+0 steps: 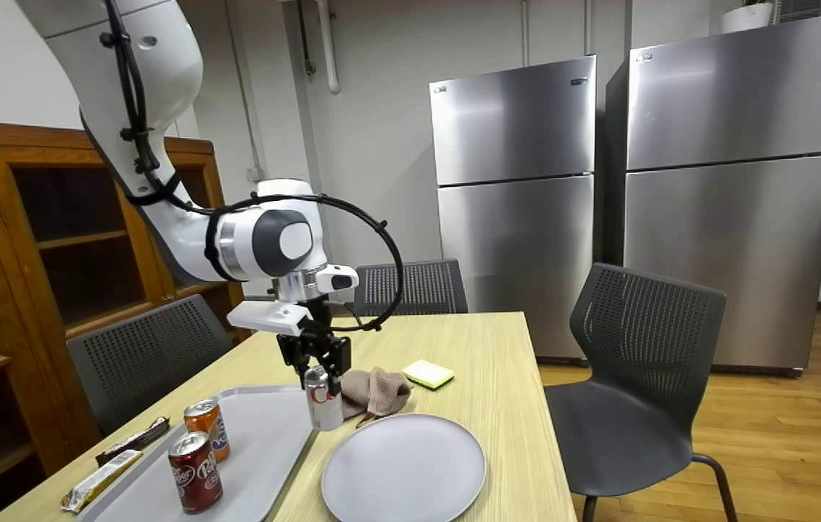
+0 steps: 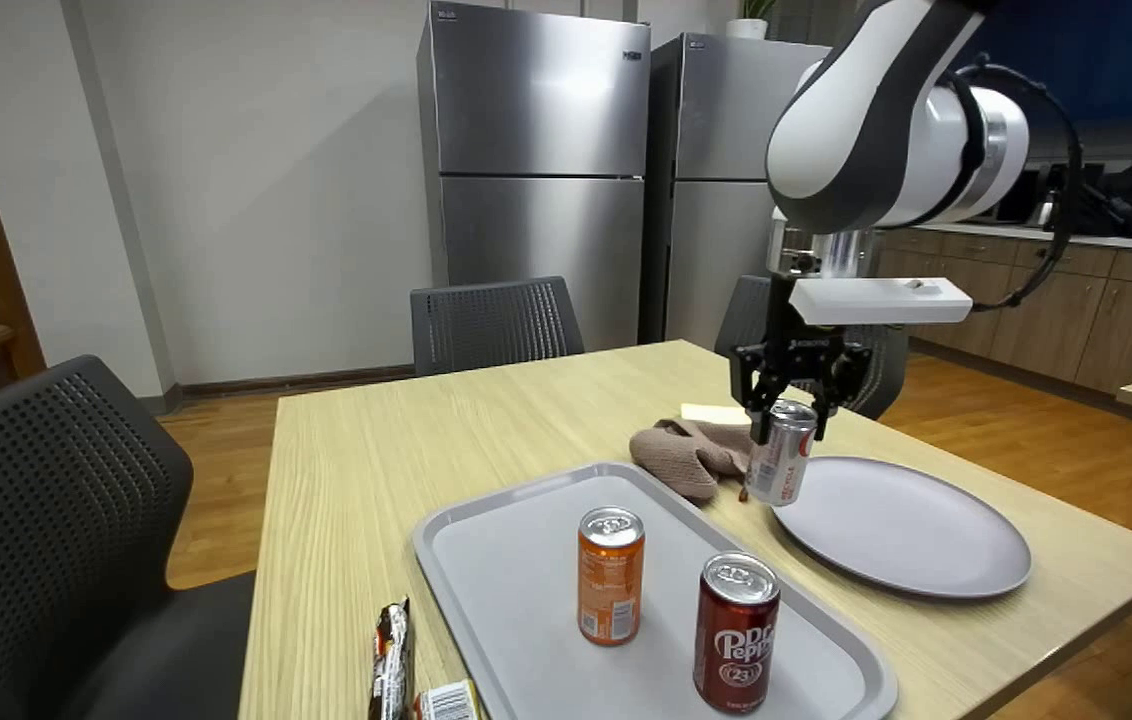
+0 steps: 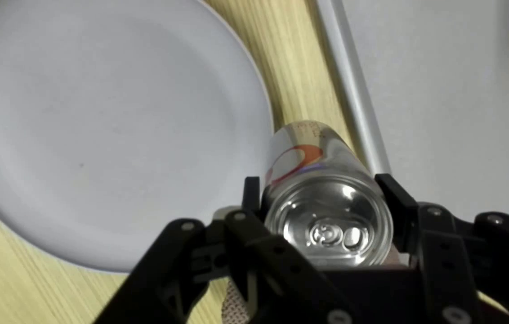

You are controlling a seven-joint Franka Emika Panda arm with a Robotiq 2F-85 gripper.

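My gripper (image 3: 319, 193) is shut on a silver soda can (image 3: 326, 220), with one finger on each side near its top. In both exterior views the silver can (image 1: 325, 406) (image 2: 781, 460) hangs slightly tilted below the gripper. It is over the strip of table between the grey tray (image 2: 506, 500) and the round grey plate (image 1: 405, 464). I cannot tell whether its bottom touches anything. A brown cloth (image 2: 681, 460) lies behind the can, partly hidden by it. An orange can (image 2: 611, 580) and a dark red Dr Pepper can (image 2: 738, 635) stand upright on the tray.
A yellow sponge (image 1: 428, 373) lies on the table (image 2: 376, 450) beyond the cloth. Two wrapped bars, one dark (image 1: 133, 439) and one yellow (image 1: 101, 480), lie beside the tray. Dark chairs (image 1: 635, 362) stand around the table. Two steel refrigerators (image 1: 516, 210) stand behind.
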